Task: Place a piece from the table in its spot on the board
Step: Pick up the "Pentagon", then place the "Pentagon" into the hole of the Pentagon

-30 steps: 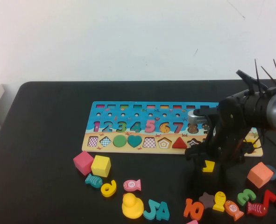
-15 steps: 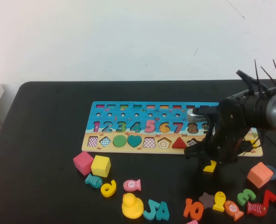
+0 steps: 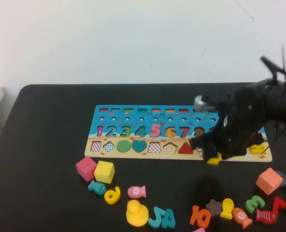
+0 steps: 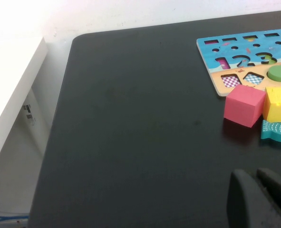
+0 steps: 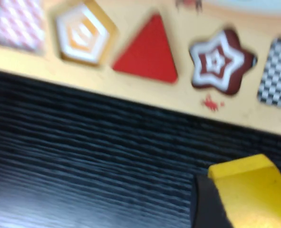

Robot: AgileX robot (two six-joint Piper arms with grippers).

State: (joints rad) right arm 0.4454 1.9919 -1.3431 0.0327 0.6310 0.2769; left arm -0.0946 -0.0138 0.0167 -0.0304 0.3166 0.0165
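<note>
The puzzle board (image 3: 147, 118) lies across the middle of the black table, with numbers and shape slots. My right gripper (image 3: 214, 155) is shut on a yellow piece (image 3: 214, 160) and holds it above the board's front edge. In the right wrist view the yellow piece (image 5: 254, 194) sits against one dark finger (image 5: 209, 204), just off the board's edge (image 5: 130, 95) near the red triangle (image 5: 150, 52) and the empty star slot (image 5: 221, 61). My left gripper (image 4: 256, 190) is shut and empty, out of the high view, in front of the table area it shows.
Loose pieces lie along the table's front: a pink cube (image 3: 86, 168), a yellow cube (image 3: 104, 171), fish pieces, a yellow duck (image 3: 137, 213), an orange block (image 3: 269, 181), and numbers and a star at the front right. The pink cube also shows in the left wrist view (image 4: 245, 105).
My right gripper has lifted the yellow piece off the table and carried it back toward the board's front edge. The left arm has not moved.
</note>
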